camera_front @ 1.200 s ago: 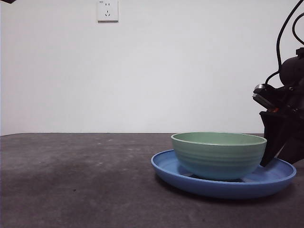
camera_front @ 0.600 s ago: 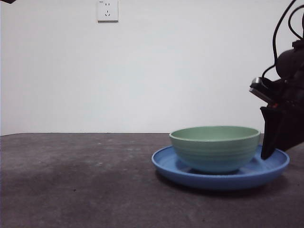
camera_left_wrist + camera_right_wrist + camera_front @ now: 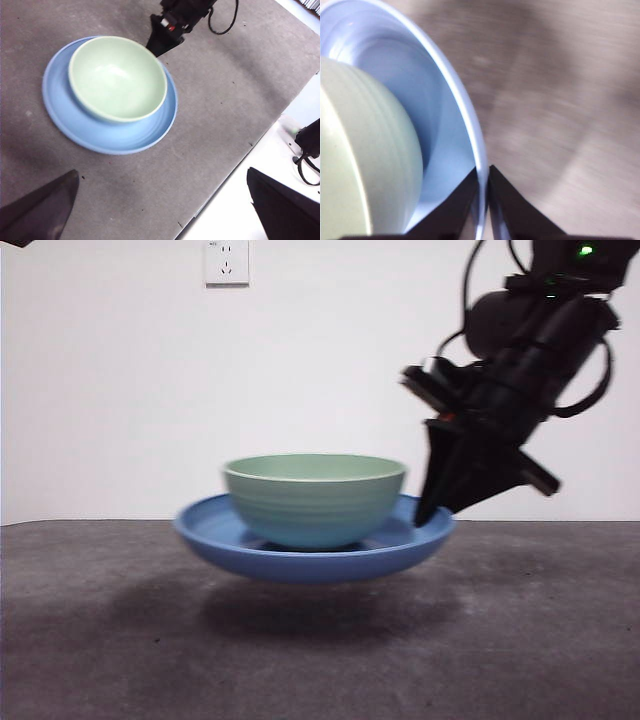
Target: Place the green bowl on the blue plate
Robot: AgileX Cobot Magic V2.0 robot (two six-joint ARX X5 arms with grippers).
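Observation:
The green bowl (image 3: 314,497) sits inside the blue plate (image 3: 395,545), and both hang in the air above the table with a shadow beneath them. My right gripper (image 3: 428,512) is shut on the plate's right rim. In the right wrist view its two black jaws pinch the blue plate's rim (image 3: 479,165), with the green bowl (image 3: 365,165) close beside them. The left wrist view looks down on the green bowl (image 3: 116,77) in the blue plate (image 3: 70,125), with the right gripper (image 3: 161,46) at the plate's edge. My left gripper (image 3: 160,210) stands open, high and apart from them.
Dark grey table (image 3: 120,640) under the lifted plate. A white wall socket (image 3: 227,261) is on the back wall. In the left wrist view the table's edge (image 3: 240,155) runs diagonally, with a white surface and black cabling beyond it.
The right gripper has lifted the plate with the bowl off the table and carried it left, towards the middle of the front view.

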